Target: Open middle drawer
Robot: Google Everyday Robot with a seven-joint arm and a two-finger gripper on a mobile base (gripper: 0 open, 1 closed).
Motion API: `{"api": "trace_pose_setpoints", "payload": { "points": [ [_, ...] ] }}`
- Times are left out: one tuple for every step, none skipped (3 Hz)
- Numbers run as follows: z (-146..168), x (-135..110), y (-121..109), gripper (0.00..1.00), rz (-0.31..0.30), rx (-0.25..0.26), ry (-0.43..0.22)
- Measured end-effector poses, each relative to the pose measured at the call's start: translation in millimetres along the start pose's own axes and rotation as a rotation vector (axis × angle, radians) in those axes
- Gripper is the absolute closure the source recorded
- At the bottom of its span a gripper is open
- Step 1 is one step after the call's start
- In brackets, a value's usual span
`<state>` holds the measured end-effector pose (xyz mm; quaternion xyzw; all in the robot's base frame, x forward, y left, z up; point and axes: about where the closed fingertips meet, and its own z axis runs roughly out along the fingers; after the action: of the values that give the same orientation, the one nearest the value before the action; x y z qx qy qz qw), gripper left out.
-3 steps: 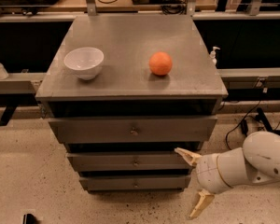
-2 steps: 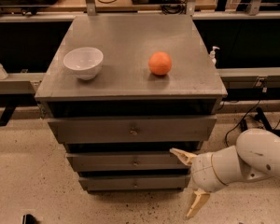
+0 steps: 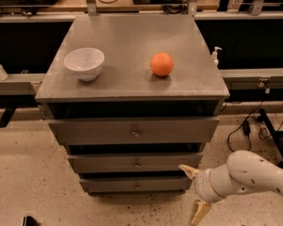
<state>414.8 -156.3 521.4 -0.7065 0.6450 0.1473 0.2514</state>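
Claw (image 3: 187,194) sat low at the cabinet's front right corner, on the end of the white arm (image 3: 254,175) entering from the right of the view. Its two tan fingers were spread wide, one above the other, pinching nothing. The upper fingertip (image 3: 183,167) lay at the right end of the middle drawer (image 3: 108,163); contact could not be confirmed.

Middle drawer: second of three grey fronts, below the taller top drawer (image 3: 94,132) and above the bottom drawer (image 3: 108,185). Appeared shut. The low front panel ran its long axis side to side across the view, with a small round knob (image 3: 137,164) at centre.

Key relation: the knob lay well to the left of the claw in the view and a little above its midpoint. Judged that the claw needed to travel sideways along the panel and rise slightly before closing on the knob; the pull would then come out toward the viewer, square to the panel.

Tabletop (image 3: 127,36): plain grey metal, carrying a white bowl (image 3: 84,63) at left and an orange (image 3: 161,64) right of centre, well apart.

Room: speckled pale floor (image 3: 28,173), dark cables (image 3: 245,126) trailing at right, a small pump bottle (image 3: 216,55) behind the cabinet.
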Motion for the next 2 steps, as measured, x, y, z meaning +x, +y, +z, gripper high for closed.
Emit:
{"api": "trace_pose_setpoints", "payload": {
  "points": [
    [27,26,-8,0.0,-0.005,-0.01,0.079],
    [53,39,-31,0.0,-0.041,-0.008,0.095]
  ]
}}
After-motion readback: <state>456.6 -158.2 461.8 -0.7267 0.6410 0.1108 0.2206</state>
